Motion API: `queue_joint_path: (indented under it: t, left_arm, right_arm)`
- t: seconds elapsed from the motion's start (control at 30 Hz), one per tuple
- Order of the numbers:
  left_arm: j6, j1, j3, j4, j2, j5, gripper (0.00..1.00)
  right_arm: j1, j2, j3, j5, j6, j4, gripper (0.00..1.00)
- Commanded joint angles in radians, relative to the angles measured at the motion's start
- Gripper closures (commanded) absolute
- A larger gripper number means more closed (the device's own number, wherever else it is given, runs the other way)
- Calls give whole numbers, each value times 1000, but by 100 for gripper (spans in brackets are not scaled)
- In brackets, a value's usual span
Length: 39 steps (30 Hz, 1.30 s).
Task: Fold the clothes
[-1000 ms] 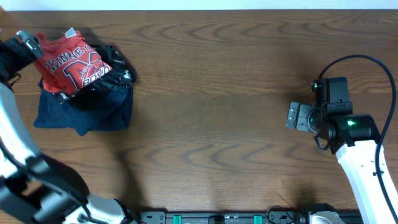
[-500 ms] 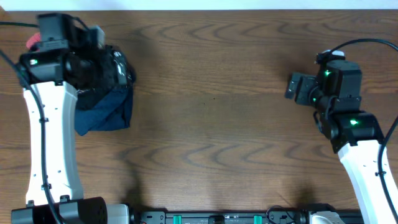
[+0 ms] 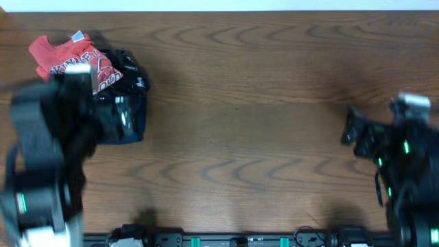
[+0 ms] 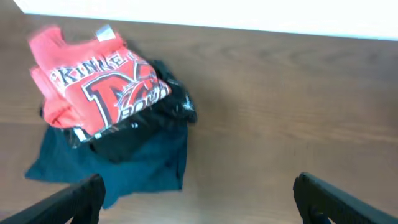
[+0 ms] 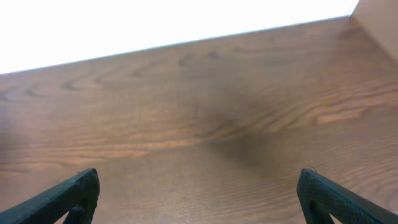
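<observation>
The clothes, an orange-red T-shirt (image 3: pixel 68 58) with white block lettering, lie folded on top of a pile at the table's far left. It also shows in the left wrist view (image 4: pixel 93 81). My left gripper (image 4: pixel 199 202) is open and empty, above the table in front of the pile; in the overhead view the blurred left arm (image 3: pixel 51 147) covers part of the pile. My right gripper (image 5: pixel 199 196) is open and empty over bare wood at the right; its arm (image 3: pixel 394 147) is blurred at the right edge.
A black garment (image 3: pixel 127 75) and a navy blue garment (image 3: pixel 127 123) lie under the T-shirt; both also show in the left wrist view, black (image 4: pixel 168 102) and navy (image 4: pixel 124 158). The wooden table (image 3: pixel 240 137) stretches between the arms.
The left arm has let go of the T-shirt and pulled back toward the front edge, leaving the shirt on the pile. The right arm mainly rose higher above the table.
</observation>
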<state>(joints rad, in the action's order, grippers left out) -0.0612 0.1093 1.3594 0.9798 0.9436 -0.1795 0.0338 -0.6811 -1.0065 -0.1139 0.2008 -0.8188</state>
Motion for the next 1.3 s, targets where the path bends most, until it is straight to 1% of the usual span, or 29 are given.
queue_joint_path:
  t: [0.0, 0.13, 0.2, 0.27, 0.4, 0.57, 0.67, 0.8, 1.0, 1.07, 1.2, 1.27]
  left_arm:
    - [-13, 0, -193, -74, -171, 9, 2]
    - [-13, 0, -359, -152, -346, 16, 2]
    - [-13, 0, -404, -158, -396, 14, 2]
    - [-13, 0, -428, -122, -427, 14, 2]
    - [-13, 0, -432, 3, -436, 15, 2]
    - [-13, 0, -433, 113, -436, 15, 2]
    - [-13, 0, -433, 150, -436, 15, 2]
    - [-13, 0, -433, 150, -436, 15, 2]
    - [-13, 0, -433, 151, -436, 15, 2]
    - [-13, 0, -433, 151, -436, 15, 2]
    - [-13, 0, -433, 151, -436, 15, 2]
    - [-13, 0, -433, 151, -436, 15, 2]
  right_arm:
    - [-9, 102, 100, -18, 7, -12, 1]
    - [-9, 195, 179, -17, 8, -45, 1]
    - [-9, 211, 199, -16, 8, -61, 1]
    - [-9, 210, 204, -13, 8, -94, 1]
    - [-8, 210, 204, 19, 8, -134, 1]
    - [-8, 210, 204, 36, 8, -175, 1]
    - [-8, 210, 204, 36, 8, -198, 1]
    - [-8, 210, 204, 30, 5, -251, 1]
    - [-8, 224, 209, 9, -5, -179, 1]
    - [-8, 260, 223, 10, -47, -129, 1]
    - [-32, 341, 308, 43, -141, 16, 1]
    - [-50, 394, 375, 66, -163, 89, 1]
